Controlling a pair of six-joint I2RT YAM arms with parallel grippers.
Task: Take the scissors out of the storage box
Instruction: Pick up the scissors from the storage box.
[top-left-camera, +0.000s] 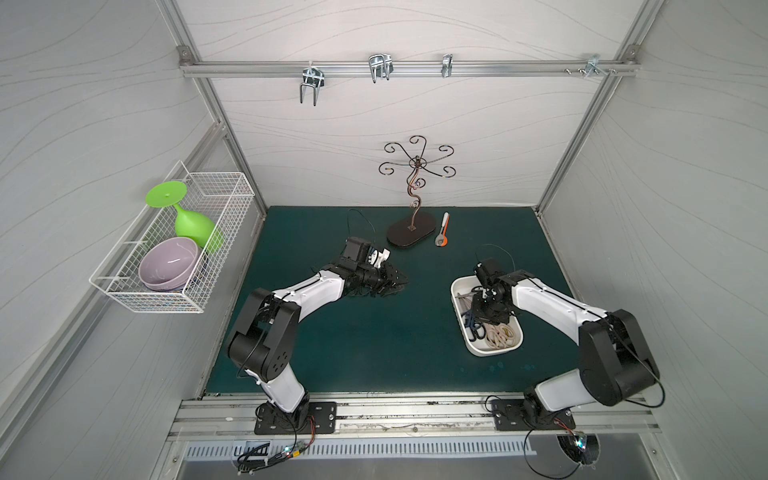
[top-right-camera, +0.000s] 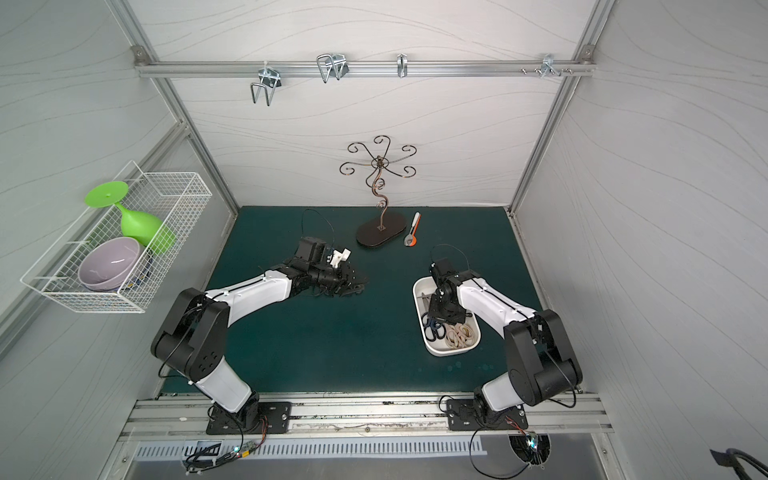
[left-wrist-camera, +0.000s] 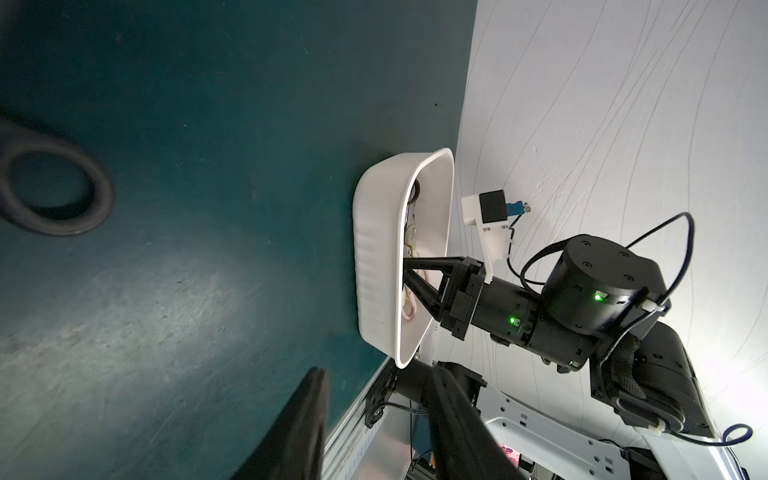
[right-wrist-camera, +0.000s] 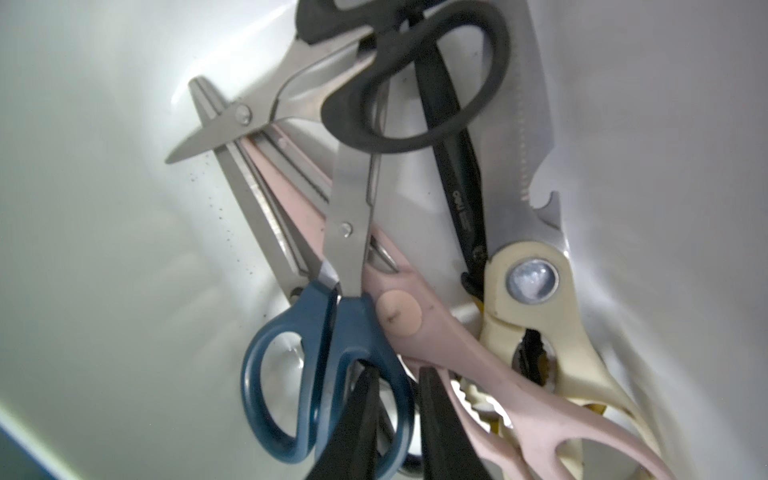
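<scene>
Right claw (right-wrist-camera: 398, 370) is down inside the white storage box (top-left-camera: 490, 352) on the right of the tabletop (top-left-camera: 374, 353). Its fingers are narrowly parted astride one loop of the blue-handled scissors (right-wrist-camera: 324, 374); cannot tell if they pinch it. Pink shears (right-wrist-camera: 457, 345), cream shears (right-wrist-camera: 552, 316) and a black-handled pair (right-wrist-camera: 415, 83) lie alongside in the box. Left claw (left-wrist-camera: 378, 368) is open and empty, low over the tabletop. A black scissor handle (left-wrist-camera: 102, 197) lies near it, outside the box.
</scene>
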